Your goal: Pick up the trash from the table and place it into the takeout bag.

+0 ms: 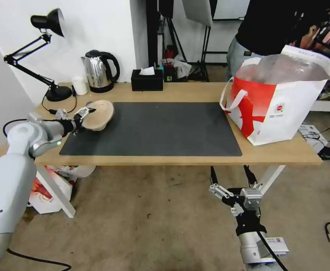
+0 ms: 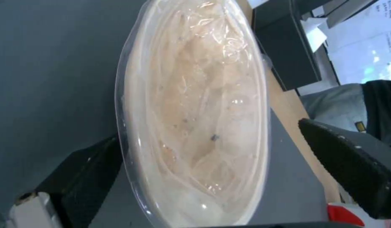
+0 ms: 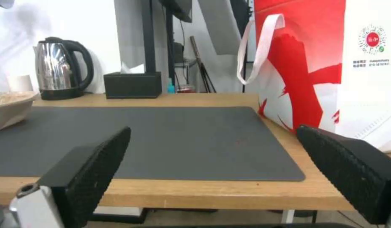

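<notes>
Left gripper (image 1: 85,113) at mat's left end, fingers spread either side of pulp bowl (image 1: 99,114), not clamped; bowl tilted, film-covered. Risk: slick film, thin rim, so the pinch may slip and bowl may drop short of bag (image 1: 281,101) at table's (image 1: 187,159) right end. Right gripper (image 1: 225,195) below table edge, fingers apart, empty.
</notes>
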Robot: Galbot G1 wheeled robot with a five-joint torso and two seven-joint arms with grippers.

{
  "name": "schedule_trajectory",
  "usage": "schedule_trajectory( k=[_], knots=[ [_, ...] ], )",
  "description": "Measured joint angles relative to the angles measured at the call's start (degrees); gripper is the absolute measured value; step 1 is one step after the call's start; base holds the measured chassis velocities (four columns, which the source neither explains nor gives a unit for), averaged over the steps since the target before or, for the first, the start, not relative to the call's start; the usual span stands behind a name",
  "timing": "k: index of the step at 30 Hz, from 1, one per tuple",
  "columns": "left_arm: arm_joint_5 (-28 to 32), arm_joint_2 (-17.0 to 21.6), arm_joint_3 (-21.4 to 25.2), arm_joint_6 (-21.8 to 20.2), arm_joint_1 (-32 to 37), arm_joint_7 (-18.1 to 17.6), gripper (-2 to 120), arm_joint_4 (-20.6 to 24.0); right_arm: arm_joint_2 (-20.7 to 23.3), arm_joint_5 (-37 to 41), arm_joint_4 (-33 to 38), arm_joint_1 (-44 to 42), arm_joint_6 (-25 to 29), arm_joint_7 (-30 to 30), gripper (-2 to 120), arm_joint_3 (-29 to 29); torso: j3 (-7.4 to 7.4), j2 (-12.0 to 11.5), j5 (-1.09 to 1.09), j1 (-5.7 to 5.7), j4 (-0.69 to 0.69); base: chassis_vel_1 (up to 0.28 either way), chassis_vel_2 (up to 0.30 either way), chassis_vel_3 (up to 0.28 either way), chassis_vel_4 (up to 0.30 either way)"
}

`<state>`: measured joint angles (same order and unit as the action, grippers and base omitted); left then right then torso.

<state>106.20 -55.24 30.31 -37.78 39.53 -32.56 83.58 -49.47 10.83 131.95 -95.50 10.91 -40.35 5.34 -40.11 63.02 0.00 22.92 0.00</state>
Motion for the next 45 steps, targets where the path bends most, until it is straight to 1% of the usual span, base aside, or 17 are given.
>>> schedule_trajectory(
  k=[16,18,19,21,23,25,28,30,31,32,34,37,38,39,41,43,45],
  knots=[
    [-2.3,-0.7,-0.5,0.0,-0.5,0.9,100,-1.5,0.0,0.0,0.0,0.0,0.0,0.0,100,0.0,0.0,0.0,0.0,0.0,0.0,0.0,0.0,0.0,0.0],
    [-2.5,-0.9,-0.5,0.0,-0.5,1.1,97,-1.5,0.0,0.0,0.0,0.0,0.0,0.0,100,0.0,0.0,0.0,-0.01,-0.01,0.0,0.0,0.0,0.0,0.0],
    [-2.7,-0.9,-0.5,0.0,-0.5,1.1,91,-1.5,0.0,0.0,0.0,0.0,0.0,0.0,100,0.0,0.0,0.0,0.0,-0.01,0.0,0.0,0.0,0.0,0.0],
    [-2.7,-1.0,-0.6,0.1,-0.5,1.1,88,-1.5,0.0,0.0,0.0,0.0,0.0,0.0,100,0.0,0.0,0.0,0.0,0.0,0.0,0.0,0.0,0.0,0.0],
    [-2.8,-1.1,-0.6,0.2,-0.5,1.3,77,-1.5,0.0,0.0,0.0,0.0,0.0,0.0,100,0.0,0.0,0.0,0.0,-0.01,0.0,0.0,0.0,0.0,0.0],
    [-2.8,-1.1,-0.6,0.2,-0.5,1.3,75,-1.5,0.0,0.0,0.0,0.0,0.0,0.0,100,0.0,0.0,0.0,0.0,0.0,0.0,0.0,0.0,0.0,0.0],
    [-2.9,-1.2,-0.6,0.3,-0.5,1.4,60,-1.4,0.0,0.0,0.0,0.0,0.0,0.0,100,0.0,0.0,0.0,-0.01,-0.01,0.0,0.0,0.0,0.0,0.0],
    [-2.9,-1.2,-0.6,0.4,-0.5,1.4,60,-1.4,0.0,0.0,0.0,0.0,0.0,0.0,100,0.0,0.0,0.0,0.0,0.0,0.0,0.0,0.0,0.0,0.0],
    [-3.0,-1.2,-0.6,0.5,-0.5,1.5,50,-1.2,0.0,0.0,0.0,0.0,0.0,0.0,100,0.0,0.0,0.0,0.0,0.0,0.0,0.0,0.0,0.0,0.0],
    [-3.0,-1.2,-0.6,0.5,-0.4,1.6,45,-1.1,0.0,0.0,0.0,0.0,0.0,0.0,100,0.0,0.0,0.0,-0.01,0.0,0.0,0.0,0.0,0.0,0.0],
    [-3.0,-1.2,-0.6,0.5,-0.4,1.7,42,-0.9,0.0,0.0,0.0,0.0,0.0,0.0,100,0.0,0.0,0.0,0.0,0.0,0.0,0.0,0.0,0.0,0.0],
    [-3.0,-1.3,-0.5,0.7,-0.2,1.7,27,-0.4,0.0,0.0,0.0,0.0,0.0,0.0,100,0.0,0.0,0.0,0.0,0.0,0.0,0.0,0.0,0.0,0.0],
    [-3.0,-1.3,-0.5,0.7,-0.2,1.7,24,-0.2,0.0,0.0,0.0,0.0,0.0,0.0,100,0.0,0.0,0.0,0.0,0.0,0.01,0.0,0.0,0.0,0.0],
    [-3.0,-1.3,-0.5,0.7,-0.2,1.7,24,-0.2,0.0,0.0,0.0,0.0,0.0,0.0,100,0.0,0.0,0.0,0.0,0.0,0.01,0.0,0.0,0.0,0.0],
    [-3.1,-1.3,-0.4,1.0,-0.2,1.7,12,0.2,0.0,0.0,0.0,0.0,0.0,0.0,100,0.0,0.0,0.0,0.0,-0.01,0.0,0.0,0.0,0.0,0.0],
    [-3.1,-1.3,-0.4,1.1,-0.2,1.8,10,0.2,0.0,0.0,0.0,0.0,0.0,0.0,100,0.0,0.0,0.0,0.0,0.0,0.0,0.0,0.0,0.0,0.0],
    [-3.1,-1.1,-0.4,1.4,-0.1,2.0,1,0.2,0.0,0.0,0.0,0.0,0.0,0.0,100,0.0,0.0,0.0,0.0,0.0,0.0,0.0,0.0,0.0,0.0]
  ],
)
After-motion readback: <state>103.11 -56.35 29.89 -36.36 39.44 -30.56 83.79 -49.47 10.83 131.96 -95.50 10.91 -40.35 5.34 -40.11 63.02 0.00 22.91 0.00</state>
